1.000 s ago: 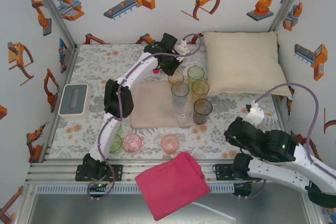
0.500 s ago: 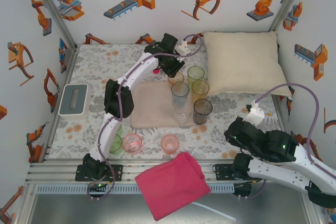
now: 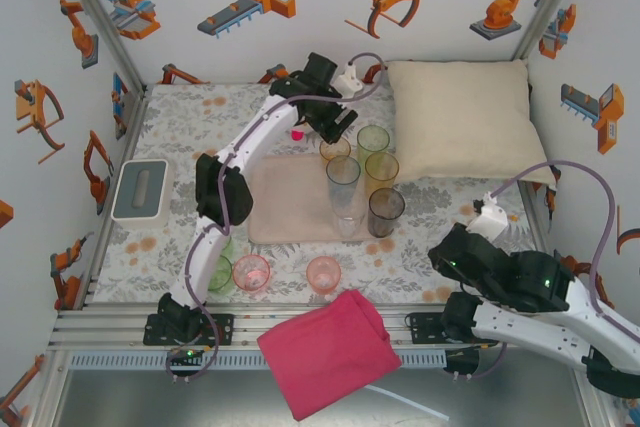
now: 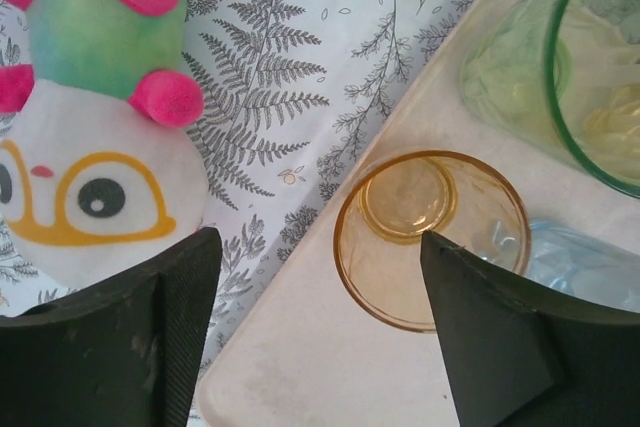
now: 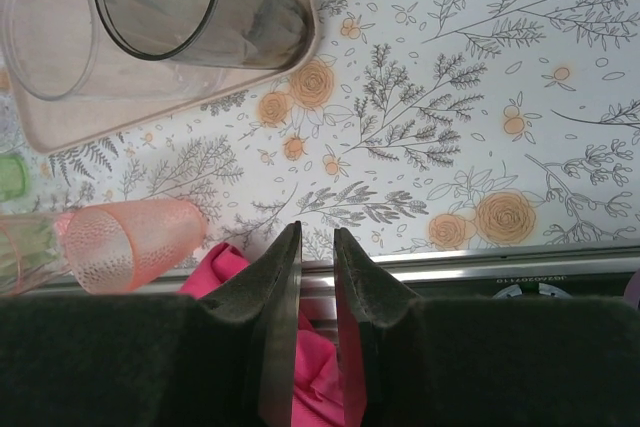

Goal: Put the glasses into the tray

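Note:
My left gripper (image 4: 315, 247) (image 3: 327, 128) hangs open over the far corner of the pale tray (image 4: 300, 357) (image 3: 285, 202). Just beyond its right finger an orange glass (image 4: 430, 237) (image 3: 335, 148) stands upright on the tray, free of both fingers. Beside it on the tray stand a green glass (image 4: 600, 57) (image 3: 373, 139), a yellow glass (image 3: 381, 169), a tall clear glass (image 3: 343, 175) and a smoky grey glass (image 3: 386, 207) (image 5: 200, 7). Two pink glasses (image 3: 251, 271) (image 3: 323, 272) and two green ones (image 3: 222, 272) stand on the table in front. My right gripper (image 5: 317, 232) is empty, its jaws a narrow gap apart.
A plush toy (image 4: 90, 147) lies left of the tray's far corner. A cream pillow (image 3: 460, 117) fills the back right. A grey box (image 3: 141, 189) sits at the left edge. A pink cloth (image 3: 330, 352) (image 5: 215, 267) drapes over the front rail.
My left gripper has opened wide near the orange glass, which still stands on the tray. The right arm has shifted only slightly.

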Motion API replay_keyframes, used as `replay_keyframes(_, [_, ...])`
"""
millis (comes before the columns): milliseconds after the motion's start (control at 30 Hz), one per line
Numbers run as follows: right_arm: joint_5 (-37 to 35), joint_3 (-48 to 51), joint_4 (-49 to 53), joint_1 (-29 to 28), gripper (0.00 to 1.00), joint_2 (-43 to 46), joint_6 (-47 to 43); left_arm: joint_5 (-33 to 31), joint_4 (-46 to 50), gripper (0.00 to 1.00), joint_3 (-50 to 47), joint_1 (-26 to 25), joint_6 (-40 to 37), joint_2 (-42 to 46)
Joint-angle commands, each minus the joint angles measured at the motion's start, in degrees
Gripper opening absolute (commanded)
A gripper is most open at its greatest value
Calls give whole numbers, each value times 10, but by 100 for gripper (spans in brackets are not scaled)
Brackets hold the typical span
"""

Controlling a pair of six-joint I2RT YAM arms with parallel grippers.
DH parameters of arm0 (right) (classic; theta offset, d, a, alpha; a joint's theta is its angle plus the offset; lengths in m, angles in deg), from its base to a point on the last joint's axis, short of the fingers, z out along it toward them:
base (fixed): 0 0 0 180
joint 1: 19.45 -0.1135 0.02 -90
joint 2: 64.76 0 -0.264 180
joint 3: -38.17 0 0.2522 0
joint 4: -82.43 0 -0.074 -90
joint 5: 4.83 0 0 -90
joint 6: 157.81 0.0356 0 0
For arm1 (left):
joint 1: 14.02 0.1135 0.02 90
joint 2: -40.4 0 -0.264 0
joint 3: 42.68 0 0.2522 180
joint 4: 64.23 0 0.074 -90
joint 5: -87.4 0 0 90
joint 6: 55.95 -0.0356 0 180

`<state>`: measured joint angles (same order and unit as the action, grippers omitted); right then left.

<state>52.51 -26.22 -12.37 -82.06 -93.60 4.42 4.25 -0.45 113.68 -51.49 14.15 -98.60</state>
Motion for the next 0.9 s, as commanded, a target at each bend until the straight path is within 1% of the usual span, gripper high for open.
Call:
replay_keyframes(0, [-27,1,-9,-2,24,7,6,0,32,77,14,3,8,49])
replay_keyframes(133, [-29,-2,-15,-2,24,4,6,7,63,81,13,8,20,81])
replay_keyframes(200, [-26,-3,-25,-2,24,-1,-14,8,79,84,7,11,24,102])
replay_keyframes(300, [-23,-6,-35,-2,24,-16,-25,11,109,87,-9,20,32,147])
replay_keyframes(400, [-25,-10,-45,-2,25,-34,-38,23,130,90,-48,29,37,211])
replay_keyframes(500, [-23,-16,-56,-2,25,-47,-51,34,144,95,-105,31,28,284])
replay_keyframes(633, [-9,-26,-63,-2,25,-55,-61,78,174,100,-181,22,10,372])
replay_keyframes(767, [14,-37,-53,-2,25,-55,-63,102,184,100,-293,-7,-2,459])
replay_keyframes(867, [34,-30,-50,-2,25,-50,-57,108,180,100,-377,-32,-2,507])
